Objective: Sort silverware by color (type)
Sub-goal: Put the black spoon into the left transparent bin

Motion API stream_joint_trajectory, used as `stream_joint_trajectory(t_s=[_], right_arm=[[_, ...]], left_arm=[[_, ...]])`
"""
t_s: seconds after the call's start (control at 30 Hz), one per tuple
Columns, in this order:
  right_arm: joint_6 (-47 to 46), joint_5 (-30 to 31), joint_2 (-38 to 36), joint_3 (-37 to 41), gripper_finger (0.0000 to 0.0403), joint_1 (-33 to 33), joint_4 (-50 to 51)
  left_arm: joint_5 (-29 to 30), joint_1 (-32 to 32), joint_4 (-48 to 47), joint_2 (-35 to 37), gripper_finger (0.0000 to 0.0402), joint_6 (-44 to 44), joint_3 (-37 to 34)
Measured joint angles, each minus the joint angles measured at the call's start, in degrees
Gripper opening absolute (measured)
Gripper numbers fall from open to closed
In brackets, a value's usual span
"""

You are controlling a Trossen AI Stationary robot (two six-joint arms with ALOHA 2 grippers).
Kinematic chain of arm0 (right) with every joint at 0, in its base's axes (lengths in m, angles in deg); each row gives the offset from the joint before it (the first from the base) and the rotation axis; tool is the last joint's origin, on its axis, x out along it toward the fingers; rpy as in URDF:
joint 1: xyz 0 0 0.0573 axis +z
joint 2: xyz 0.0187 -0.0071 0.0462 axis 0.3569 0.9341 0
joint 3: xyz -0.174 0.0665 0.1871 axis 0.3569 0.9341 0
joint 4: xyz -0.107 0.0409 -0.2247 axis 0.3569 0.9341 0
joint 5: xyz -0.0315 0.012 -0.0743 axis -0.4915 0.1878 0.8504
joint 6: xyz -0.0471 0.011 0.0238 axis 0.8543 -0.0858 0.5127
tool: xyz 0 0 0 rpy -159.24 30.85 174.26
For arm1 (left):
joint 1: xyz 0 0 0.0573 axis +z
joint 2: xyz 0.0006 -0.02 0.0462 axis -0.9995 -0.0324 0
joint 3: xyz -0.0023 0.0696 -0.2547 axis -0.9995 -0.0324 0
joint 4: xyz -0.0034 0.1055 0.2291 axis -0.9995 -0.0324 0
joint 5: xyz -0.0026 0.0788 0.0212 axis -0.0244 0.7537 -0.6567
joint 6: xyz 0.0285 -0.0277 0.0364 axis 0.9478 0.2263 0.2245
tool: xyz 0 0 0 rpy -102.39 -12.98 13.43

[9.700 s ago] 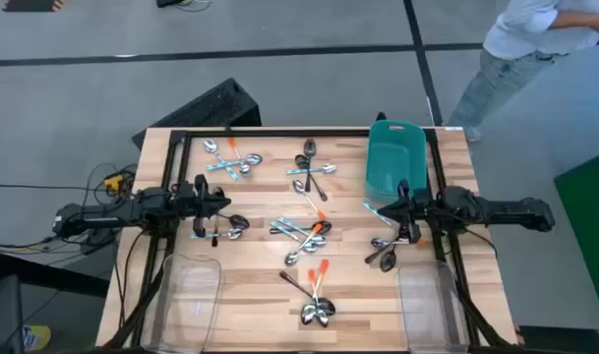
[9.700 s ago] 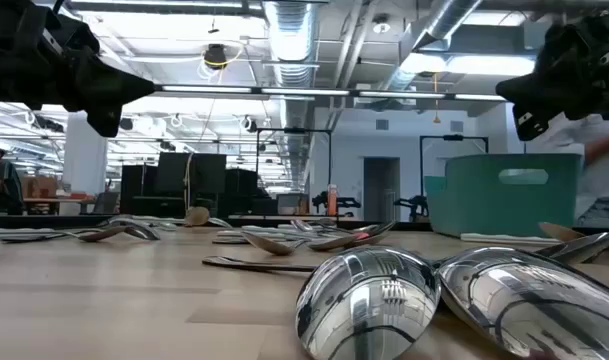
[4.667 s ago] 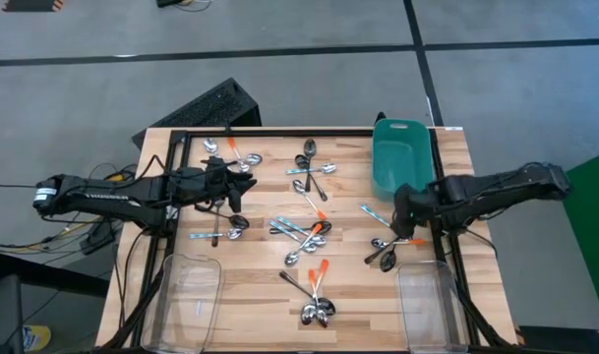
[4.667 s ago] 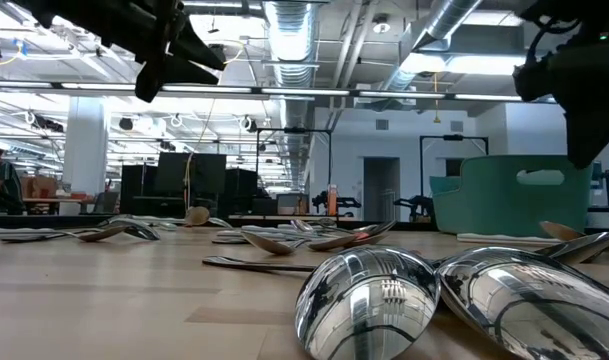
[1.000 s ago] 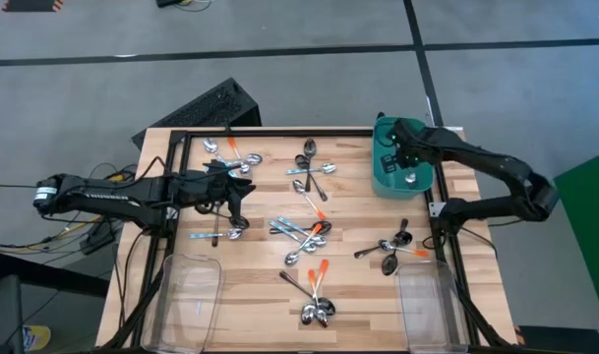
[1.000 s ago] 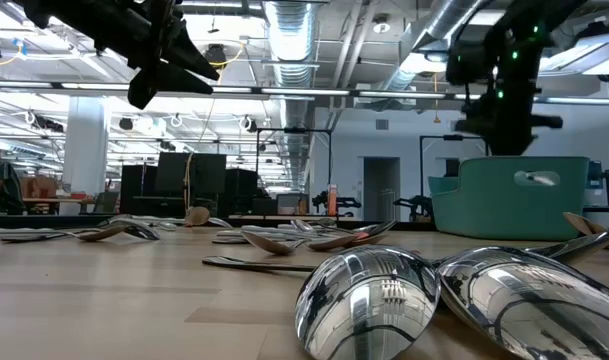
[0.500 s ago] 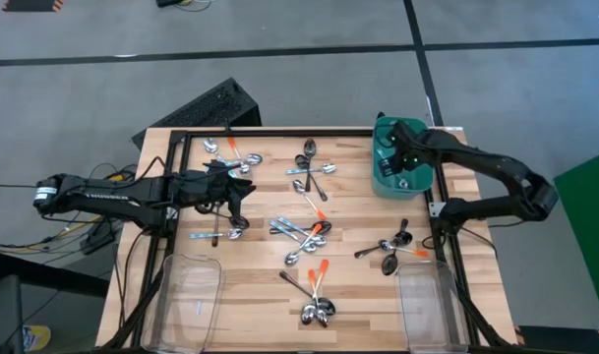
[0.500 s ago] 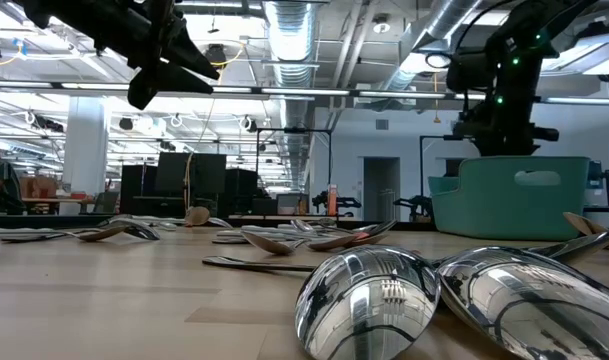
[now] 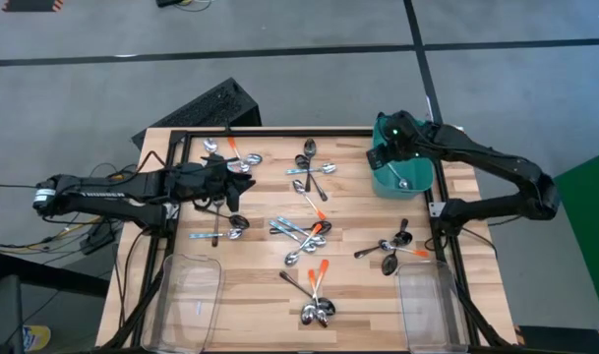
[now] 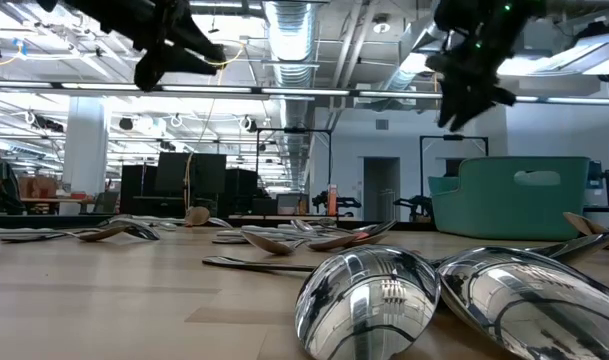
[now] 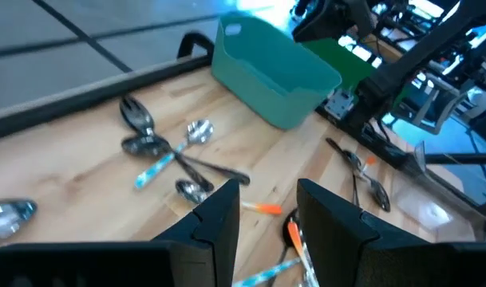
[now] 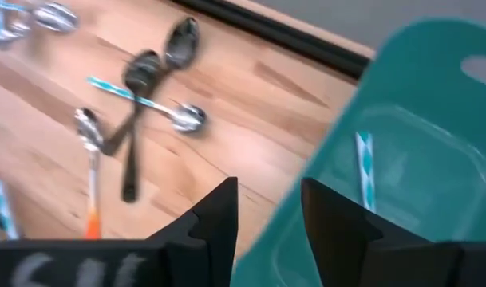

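Silverware (image 9: 309, 228) mostly unsorted. Right gripper (image 12: 264, 211) over teal tub (image 9: 401, 177), fingers apart, empty; blue-handled spoon (image 12: 364, 169) lies inside. Left gripper (image 11: 264, 215) apart, empty. Next: you reach for another blue-handled one.

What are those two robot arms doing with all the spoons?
They are sorting spoons by handle colour. The right hand is open and empty above the teal tub, and a blue-handled spoon lies inside the tub. The left hand is open too, over the table's left side, holding nothing. Many more spoons lie scattered on the wooden table.
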State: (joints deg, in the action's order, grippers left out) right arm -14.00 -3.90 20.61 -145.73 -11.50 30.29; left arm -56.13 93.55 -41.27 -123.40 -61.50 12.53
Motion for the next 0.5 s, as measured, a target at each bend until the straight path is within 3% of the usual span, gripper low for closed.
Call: stream_joint_trajectory(t_s=[0.5], right_arm=[[-2.2, 0.0, 10.2, -6.2, 0.0154, 14.5, -1.5]], left_arm=[[0.7, 0.0, -3.4, 0.0, 0.0114, 0.5, 1.1]])
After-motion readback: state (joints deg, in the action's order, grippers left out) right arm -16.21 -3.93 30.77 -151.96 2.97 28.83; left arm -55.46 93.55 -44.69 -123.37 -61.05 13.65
